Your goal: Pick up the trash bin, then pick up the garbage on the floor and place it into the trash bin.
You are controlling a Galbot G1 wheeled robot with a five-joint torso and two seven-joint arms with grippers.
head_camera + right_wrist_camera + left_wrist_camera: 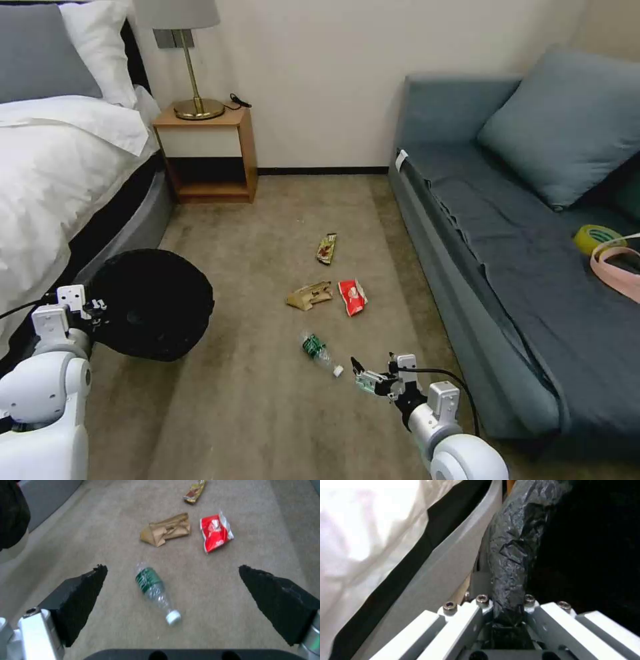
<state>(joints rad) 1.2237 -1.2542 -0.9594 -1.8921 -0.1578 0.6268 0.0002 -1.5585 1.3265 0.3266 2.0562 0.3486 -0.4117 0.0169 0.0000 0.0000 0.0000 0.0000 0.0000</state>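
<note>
Left tool (506, 620) clamped on trash bin (155, 303) rim, detail left wrist view alone gives; bin beside bed (60, 173). Right tool (173, 590) spread apart, near bottle (319, 351). Open carpet (253, 413) around bottle.

no legible text anywhere i can see. green label on the bottle (149, 580) too blurred to read; red snack packet (215, 532) shows white marks only, unreadable.
</note>
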